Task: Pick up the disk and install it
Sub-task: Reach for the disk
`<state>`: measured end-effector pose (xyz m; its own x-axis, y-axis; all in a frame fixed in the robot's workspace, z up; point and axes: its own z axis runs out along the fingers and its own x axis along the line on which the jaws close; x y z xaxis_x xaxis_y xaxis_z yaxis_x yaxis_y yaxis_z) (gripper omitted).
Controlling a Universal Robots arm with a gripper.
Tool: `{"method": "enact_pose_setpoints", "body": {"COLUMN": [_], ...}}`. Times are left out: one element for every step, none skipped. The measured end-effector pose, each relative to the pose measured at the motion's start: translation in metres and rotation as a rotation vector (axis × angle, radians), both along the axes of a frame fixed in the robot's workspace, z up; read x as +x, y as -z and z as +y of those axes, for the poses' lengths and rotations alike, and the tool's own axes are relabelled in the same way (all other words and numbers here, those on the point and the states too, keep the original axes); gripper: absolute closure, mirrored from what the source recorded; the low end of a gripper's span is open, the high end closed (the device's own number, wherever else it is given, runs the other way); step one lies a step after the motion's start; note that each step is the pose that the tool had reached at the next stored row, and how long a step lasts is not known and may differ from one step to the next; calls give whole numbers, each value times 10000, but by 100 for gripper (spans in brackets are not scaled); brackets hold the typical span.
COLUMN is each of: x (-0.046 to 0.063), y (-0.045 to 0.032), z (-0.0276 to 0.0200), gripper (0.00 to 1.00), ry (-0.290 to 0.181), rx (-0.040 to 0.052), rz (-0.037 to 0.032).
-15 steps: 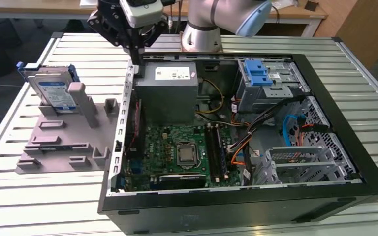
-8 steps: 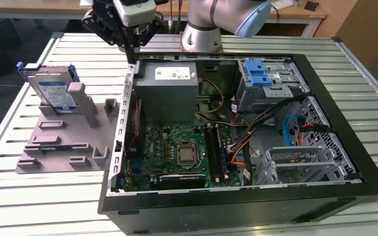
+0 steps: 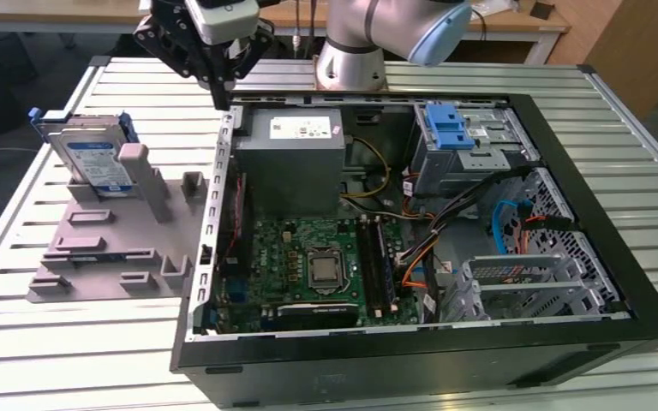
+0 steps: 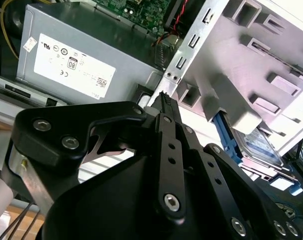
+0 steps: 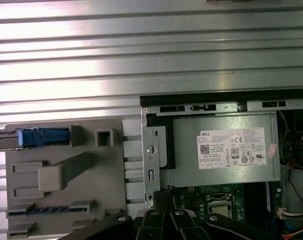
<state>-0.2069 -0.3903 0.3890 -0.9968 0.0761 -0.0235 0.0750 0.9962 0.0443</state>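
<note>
Slatted metal table (image 3: 44,347), silver blue-labelled disk (image 3: 86,158) with blue frame upright in grey holder (image 3: 100,257), tool (image 3: 223,96) pressed together

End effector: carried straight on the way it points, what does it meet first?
Most likely the metal side wall of the computer case, beside the power supply: the shut end effector points at its top edge. Depth is unclear, so it may just miss.

1 disk (image 3: 86,158), 1 grey holder (image 3: 89,257), 1 open PC case (image 3: 421,368), 1 PSU (image 3: 289,171), 1 hand (image 3: 224,101)
</note>
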Motion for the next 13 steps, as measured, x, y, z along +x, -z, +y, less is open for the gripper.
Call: {"method": "enact_pose_setpoints", "body": {"x": [-12,-24,-36,-49,-61,-74,-87,-99,-111,-122,-134,-145,-157], "y": [0,1,2,2,3,4,4,5,6,6,7,8,9], "z": [4,7,11,15,19,24,29,33,37,41,45,50,54], "gripper": [89,89,89,89,89,89,89,89,89,89,89,89,89], "ry": [0,0,1,1,2,1,2,2,1,1,0,1,0], "rx": [0,0,0,0,0,0,0,0,0,0,0,0,0], "rz": [0,0,0,0,0,0,0,0,0,0,0,0,0]}}
